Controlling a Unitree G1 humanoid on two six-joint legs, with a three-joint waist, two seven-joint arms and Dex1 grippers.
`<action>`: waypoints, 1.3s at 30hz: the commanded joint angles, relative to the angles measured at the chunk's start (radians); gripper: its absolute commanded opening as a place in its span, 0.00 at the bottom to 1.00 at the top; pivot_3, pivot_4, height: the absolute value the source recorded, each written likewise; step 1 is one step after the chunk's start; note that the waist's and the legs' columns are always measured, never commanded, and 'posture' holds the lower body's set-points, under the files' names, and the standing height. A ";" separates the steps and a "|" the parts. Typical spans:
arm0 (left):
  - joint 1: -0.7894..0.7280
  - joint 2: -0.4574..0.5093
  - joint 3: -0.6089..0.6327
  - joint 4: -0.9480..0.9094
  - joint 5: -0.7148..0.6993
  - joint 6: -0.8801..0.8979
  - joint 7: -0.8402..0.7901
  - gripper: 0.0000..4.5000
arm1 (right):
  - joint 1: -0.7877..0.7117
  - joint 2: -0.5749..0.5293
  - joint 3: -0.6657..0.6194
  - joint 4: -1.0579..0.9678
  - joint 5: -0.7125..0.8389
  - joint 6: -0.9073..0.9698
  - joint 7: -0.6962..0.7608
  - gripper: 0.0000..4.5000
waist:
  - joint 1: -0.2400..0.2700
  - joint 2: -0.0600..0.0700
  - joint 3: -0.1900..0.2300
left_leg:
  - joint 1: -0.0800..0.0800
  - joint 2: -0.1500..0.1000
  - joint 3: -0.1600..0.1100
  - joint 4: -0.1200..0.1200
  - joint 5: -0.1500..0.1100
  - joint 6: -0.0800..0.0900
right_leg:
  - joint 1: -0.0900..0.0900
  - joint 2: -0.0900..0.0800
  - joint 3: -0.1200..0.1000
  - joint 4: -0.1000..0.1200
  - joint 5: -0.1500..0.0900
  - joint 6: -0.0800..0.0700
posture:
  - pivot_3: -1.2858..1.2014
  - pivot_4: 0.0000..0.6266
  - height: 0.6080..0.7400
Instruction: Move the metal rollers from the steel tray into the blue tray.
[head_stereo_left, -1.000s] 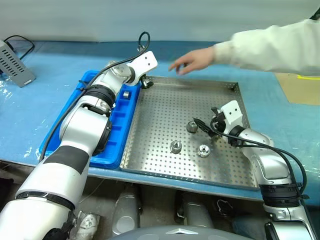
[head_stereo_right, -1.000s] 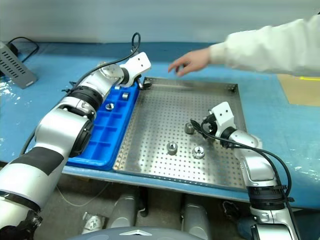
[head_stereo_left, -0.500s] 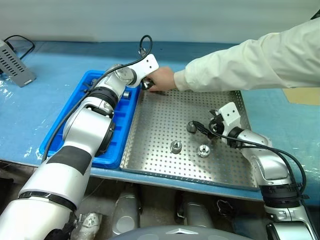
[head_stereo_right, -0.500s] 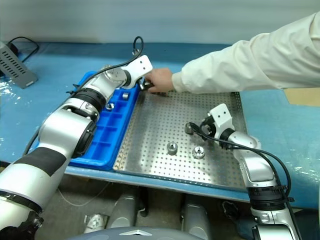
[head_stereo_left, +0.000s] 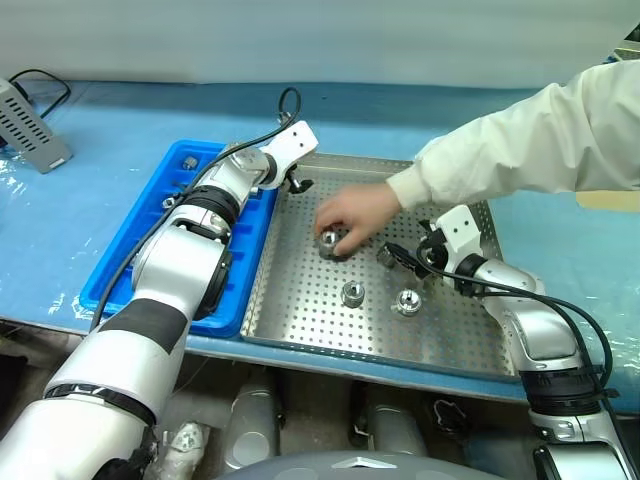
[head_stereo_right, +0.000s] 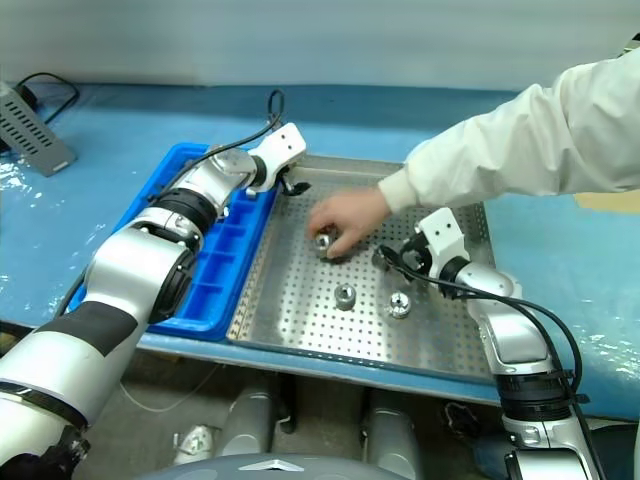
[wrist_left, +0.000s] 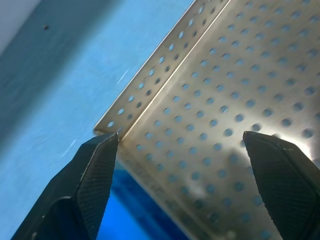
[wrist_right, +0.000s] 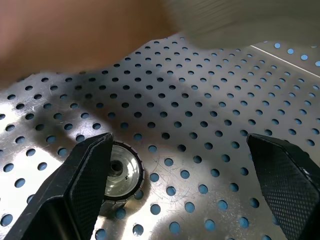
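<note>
Obstruction: a person's hand (head_stereo_left: 352, 215) and white sleeve (head_stereo_left: 520, 150), stretched across the perforated square steel tray (head_stereo_left: 330, 320) between the left gripper (head_stereo_left: 296, 184) and right gripper (head_stereo_left: 408, 256). Unoccupied: perforated floor directly ahead of the left gripper, spanned by its spread fingers.

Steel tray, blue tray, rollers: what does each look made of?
Steel tray: looks like sheet metal, brushed silver, with punched holes, a folded rim and soft glare. Blue tray: probably moulded plastic, uniform bright blue and slightly glossy, with square compartments. Rollers: seemingly machined metal, shiny silver-grey with bright highlights; the alloy cannot be told.
</note>
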 joint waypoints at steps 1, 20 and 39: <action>-0.027 0.004 0.043 -0.049 -0.055 0.000 -0.077 0.94 | -0.008 0.002 0.000 -0.025 -0.005 -0.018 -0.009 1.00 | -0.001 0.000 0.000 | 0.000 0.000 0.000 0.000 0.000 0.000 | 0.000 0.000 0.000 0.000 0.000 0.000 | 0.50 0.24 1.00; 0.118 0.036 0.265 -0.313 -0.333 -0.038 -0.105 0.94 | -0.038 0.047 -0.019 0.005 0.009 -0.058 -0.033 1.00 | -0.001 0.000 0.000 | 0.000 0.000 0.000 0.000 0.000 0.000 | 0.000 0.000 0.000 0.000 0.000 0.000 | 0.50 0.24 1.00; 0.597 0.177 0.032 -1.030 -0.435 0.270 -0.452 0.94 | -0.076 0.024 -0.087 -0.044 0.112 -0.086 0.027 1.00 | -0.001 0.000 0.000 | 0.003 0.001 0.001 -0.001 0.000 -0.001 | 0.001 0.000 0.001 0.001 0.000 0.000 | 0.51 0.24 1.00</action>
